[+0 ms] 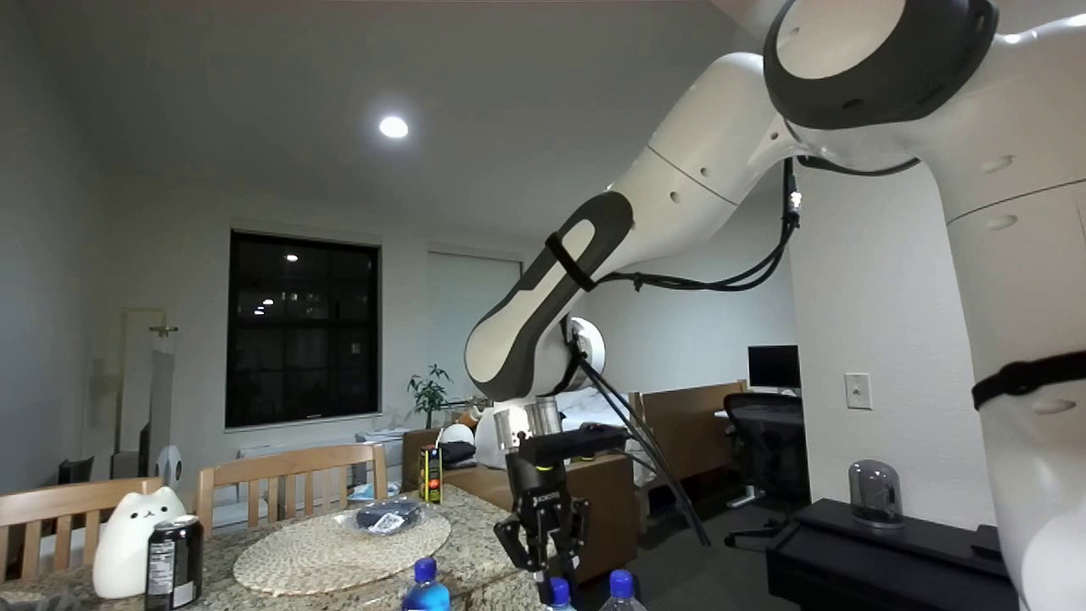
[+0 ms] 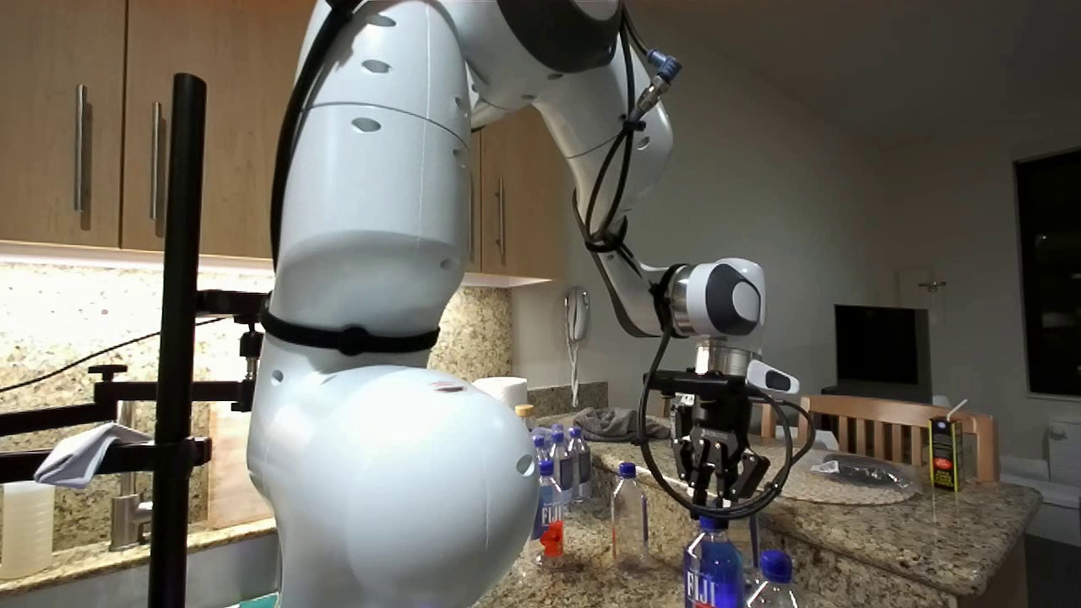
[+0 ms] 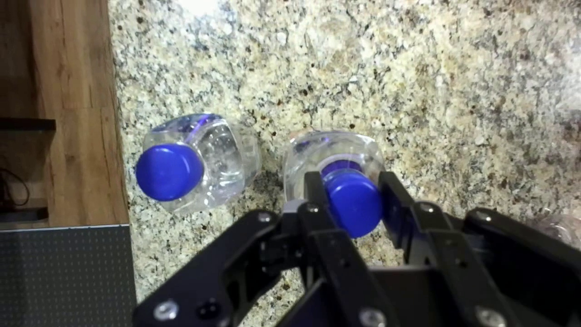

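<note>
My gripper (image 3: 352, 181) points down over a granite counter and its fingers are shut on a blue bottle cap (image 3: 356, 206). The cap sits on top of a clear plastic bottle (image 3: 333, 141) that stands on the counter. In an exterior view the gripper (image 2: 716, 500) is at the top of a FIJI bottle with a blue label (image 2: 714, 570). In an exterior view the fingers (image 1: 556, 564) are low, by a blue cap (image 1: 560, 591). A second clear bottle with a blue cap (image 3: 169, 172) stands left of the gripper in the wrist view. The fingers hide part of the held cap's side.
Several FIJI bottles (image 2: 557, 473) and a lone clear bottle (image 2: 629, 515) stand near the arm's base. A raised granite counter carries a woven mat (image 1: 339, 552), a yellow-black carton (image 2: 946, 453), a black can (image 1: 174, 564) and a white cat figure (image 1: 131, 535).
</note>
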You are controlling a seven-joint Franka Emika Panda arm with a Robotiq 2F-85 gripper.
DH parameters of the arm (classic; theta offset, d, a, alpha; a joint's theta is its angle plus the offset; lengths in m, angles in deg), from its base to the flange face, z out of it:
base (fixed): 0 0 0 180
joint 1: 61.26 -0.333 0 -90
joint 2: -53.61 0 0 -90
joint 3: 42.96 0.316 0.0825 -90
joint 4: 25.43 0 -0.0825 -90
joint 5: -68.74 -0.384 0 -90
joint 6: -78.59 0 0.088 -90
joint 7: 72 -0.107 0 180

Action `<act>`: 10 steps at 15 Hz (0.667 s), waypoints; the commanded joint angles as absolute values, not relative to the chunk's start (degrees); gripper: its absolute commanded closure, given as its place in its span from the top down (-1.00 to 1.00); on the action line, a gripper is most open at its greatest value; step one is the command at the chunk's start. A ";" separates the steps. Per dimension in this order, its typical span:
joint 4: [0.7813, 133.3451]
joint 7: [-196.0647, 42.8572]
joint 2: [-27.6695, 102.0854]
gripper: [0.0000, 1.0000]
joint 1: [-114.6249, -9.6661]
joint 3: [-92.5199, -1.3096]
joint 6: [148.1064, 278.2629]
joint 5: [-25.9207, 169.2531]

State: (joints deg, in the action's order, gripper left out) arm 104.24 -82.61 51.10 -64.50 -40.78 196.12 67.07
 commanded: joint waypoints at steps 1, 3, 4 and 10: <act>108.63 -83.27 55.67 -0.72 -64.48 -40.50 196.61 66.95; 109.76 -82.96 55.88 -0.72 -64.42 -40.47 197.62 67.28; 110.03 -82.80 55.78 -0.72 -64.36 -40.51 198.06 67.56; 110.03 -82.44 55.27 -0.72 -63.68 -41.37 200.69 69.06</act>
